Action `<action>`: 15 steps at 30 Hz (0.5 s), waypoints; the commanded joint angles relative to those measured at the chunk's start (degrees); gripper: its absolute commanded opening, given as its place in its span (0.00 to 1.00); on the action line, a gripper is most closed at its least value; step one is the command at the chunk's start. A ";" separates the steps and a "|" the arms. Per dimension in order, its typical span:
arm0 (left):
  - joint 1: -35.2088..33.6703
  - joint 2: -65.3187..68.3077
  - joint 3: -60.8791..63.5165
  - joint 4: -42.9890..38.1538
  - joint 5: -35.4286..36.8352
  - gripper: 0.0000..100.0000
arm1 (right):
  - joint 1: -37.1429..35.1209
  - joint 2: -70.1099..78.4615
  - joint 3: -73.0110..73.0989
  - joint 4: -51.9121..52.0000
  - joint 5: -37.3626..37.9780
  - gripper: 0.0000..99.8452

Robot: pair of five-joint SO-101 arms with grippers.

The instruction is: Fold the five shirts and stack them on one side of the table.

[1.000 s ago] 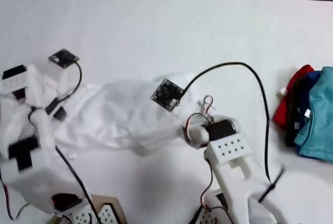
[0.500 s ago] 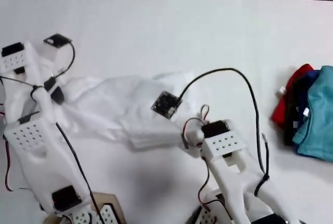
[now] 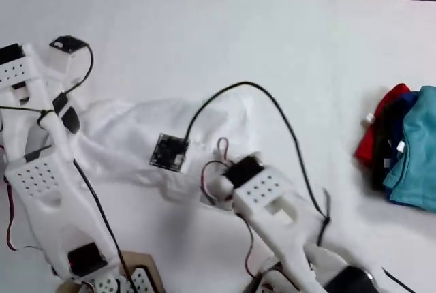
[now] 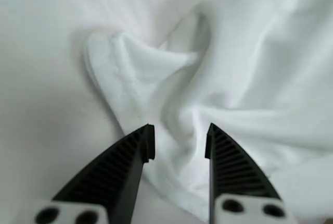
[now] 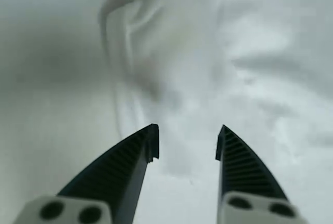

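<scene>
Both arms are attending to the white shirt (image 3: 129,136), which is lying crumpled and unfolded on the table (image 3: 238,41), left of centre in the high view and well apart from the pile of coloured shirts (image 3: 402,150) at the table's far right edge. My left pincer (image 4: 179,143) is hanging released, jaws spread, over a rumpled corner (image 4: 119,62) where the hem is doubling back on itself. Nothing is gripped, and I cannot tell whether the tips are touching cloth. My right pincer (image 5: 187,143) is likewise released, jaws apart, hovering over the shirt beside a ridge of bunched folds (image 5: 130,26), with bare table showing past the cloth's edge. In the high view my left arm (image 3: 48,191) is standing at the shirt's left end, and my right arm (image 3: 272,204) is leaning in from the near side toward its lower edge, its black cable (image 3: 272,102) arching over the cloth. I am judging that the pincers are set at separate parts of the garment so each can take an edge and draw the cloth flat before any fold, since a lump like this will not crease cleanly. The jaws are standing open because a pinch looks to be the next need, not a carry. The coloured pile is sitting off to one side, which I am taking as the stacking spot; how neatly those are folded I cannot tell. Risk noted: thin white cloth on a white table, easy to pinch two layers at once.
</scene>
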 commanded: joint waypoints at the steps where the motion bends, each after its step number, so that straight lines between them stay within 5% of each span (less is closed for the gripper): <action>1: 0.44 -2.99 -2.15 2.55 0.44 0.18 | -1.71 7.52 -1.58 -4.70 -0.26 0.21; 15: -0.26 -3.08 6.90 1.05 0.26 0.18 | -9.27 25.45 -10.73 -5.41 -0.26 0.27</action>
